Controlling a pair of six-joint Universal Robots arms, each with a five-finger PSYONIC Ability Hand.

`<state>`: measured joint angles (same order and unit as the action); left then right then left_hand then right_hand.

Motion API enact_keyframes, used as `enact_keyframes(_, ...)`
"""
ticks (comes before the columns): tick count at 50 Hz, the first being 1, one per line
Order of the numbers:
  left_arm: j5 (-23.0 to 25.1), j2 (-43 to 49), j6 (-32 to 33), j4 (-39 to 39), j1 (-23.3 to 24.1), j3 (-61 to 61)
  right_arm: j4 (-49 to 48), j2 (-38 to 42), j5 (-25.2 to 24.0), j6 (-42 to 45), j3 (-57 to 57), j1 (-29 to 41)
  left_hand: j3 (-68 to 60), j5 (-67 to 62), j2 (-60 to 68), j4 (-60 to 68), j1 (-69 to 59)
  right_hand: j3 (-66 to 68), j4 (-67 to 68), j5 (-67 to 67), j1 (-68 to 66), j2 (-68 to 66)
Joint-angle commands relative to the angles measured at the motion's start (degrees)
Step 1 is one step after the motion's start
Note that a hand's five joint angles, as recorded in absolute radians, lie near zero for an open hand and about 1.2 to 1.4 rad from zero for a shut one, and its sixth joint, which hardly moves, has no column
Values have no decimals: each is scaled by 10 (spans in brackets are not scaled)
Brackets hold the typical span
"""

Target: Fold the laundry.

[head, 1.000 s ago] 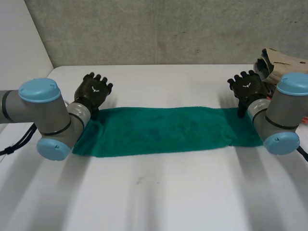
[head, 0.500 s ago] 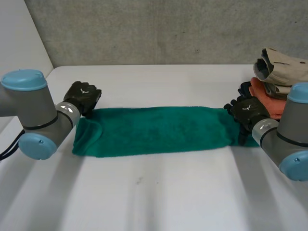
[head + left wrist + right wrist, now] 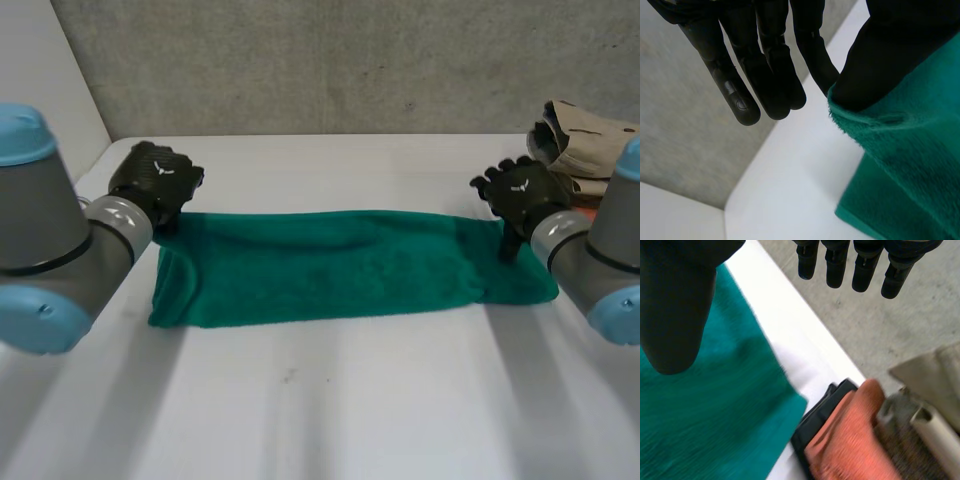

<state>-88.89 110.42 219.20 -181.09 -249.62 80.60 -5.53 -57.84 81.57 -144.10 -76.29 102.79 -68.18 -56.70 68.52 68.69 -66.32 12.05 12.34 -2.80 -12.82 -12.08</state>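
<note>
While the left robot hand pinches a green towel corner, the right robot hand — released — hovers opposite.

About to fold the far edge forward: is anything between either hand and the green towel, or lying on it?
Nothing visible. Left hand and right hand sit at the green towel's far corners; its top is bare. The folded clothes pile lies beside the right corner, off the towel.
</note>
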Motion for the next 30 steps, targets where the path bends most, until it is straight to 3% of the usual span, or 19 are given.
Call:
enact_keyframes(1,1,-130,4,-28,22,102,44,25,-66,-1,73,-7,-118,-133,115,113,-137,-21,-23,28,28,21)
enact_keyframes(15,4,-300,56,-138,24,257,61,197,-106,2,230,-7,-118,-133,115,113,-137,0,-3,7,7,0)
enact_keyframes(19,4,-303,56,-145,24,265,62,229,-106,4,261,-7,-118,-133,115,113,-137,364,362,-357,-357,-364)
enact_keyframes(20,4,-300,56,-146,24,265,61,230,-102,6,265,-7,-118,-133,115,113,-137,660,657,-653,-653,-660)
enact_keyframes(24,4,-295,56,-146,21,266,59,198,-101,3,258,-7,-118,-133,115,113,-137,679,677,-672,-672,-679)
enact_keyframes(30,5,-292,53,-149,-2,268,58,88,-107,-4,193,-20,-118,-133,115,113,-137,679,677,-672,-672,-679)
